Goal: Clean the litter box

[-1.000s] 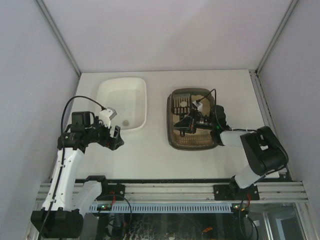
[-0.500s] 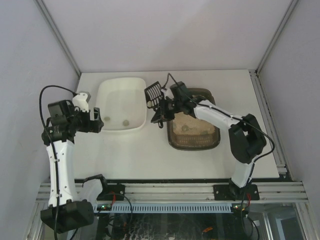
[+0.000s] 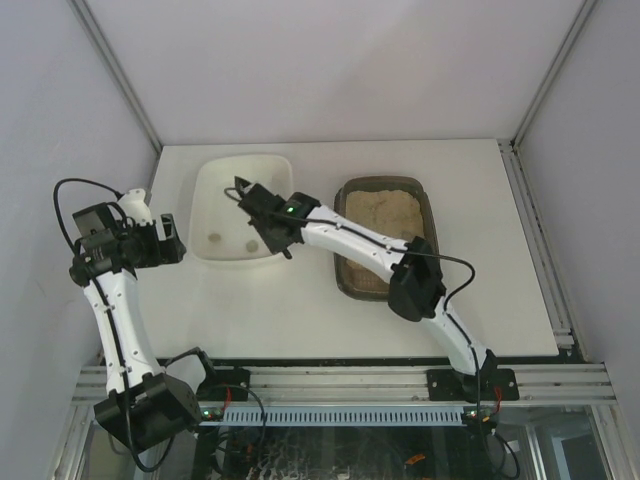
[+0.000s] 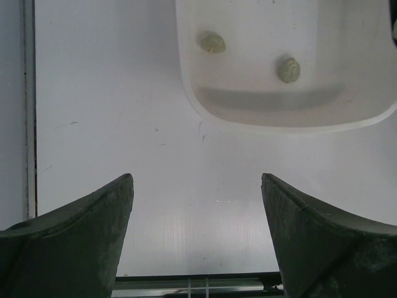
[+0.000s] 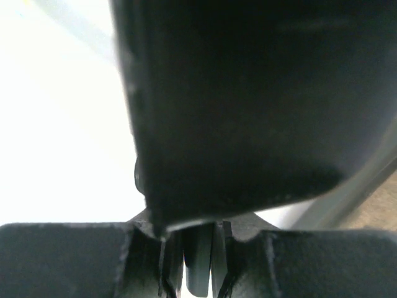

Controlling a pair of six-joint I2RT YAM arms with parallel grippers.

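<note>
Two arms are working over the desk (image 3: pixel 490 250) in the overhead view. Your litter box (image 3: pixel 432 235) is sitting right of centre, flat on the desk, with beige litter (image 3: pixel 380 212) lying inside it. The white tub (image 3: pixel 204 190) is sitting to its left, near it but not touching. Your right arm is stretching across the litter box's near-left corner, and the right claw (image 3: pixel 262 215) is hanging over the tub's right half. Two small clumps (image 3: pixel 213 238) are lying on the tub floor near its front wall. Your left claw (image 3: pixel 170 240) is hovering off the tub's left side, above bare desk, pointing toward it.

Switching to the left wrist: you're looking down past both fingers (image 4: pixel 74 242). They're standing wide apart with nothing between them, so that claw is released. The tub's corner is filling the top right, with both greenish clumps showing inside, apart from each other.

Over to the right wrist, and it's looking blurry and very close. A black scoop (image 5: pixel 248 112) is blocking most of the frame. The fingers are pinching together on its handle at the bottom, so that claw is grasping the scoop. Bright white is glowing on the left and a sliver of beige is peeking in at the right edge; you can't tell more.
</note>
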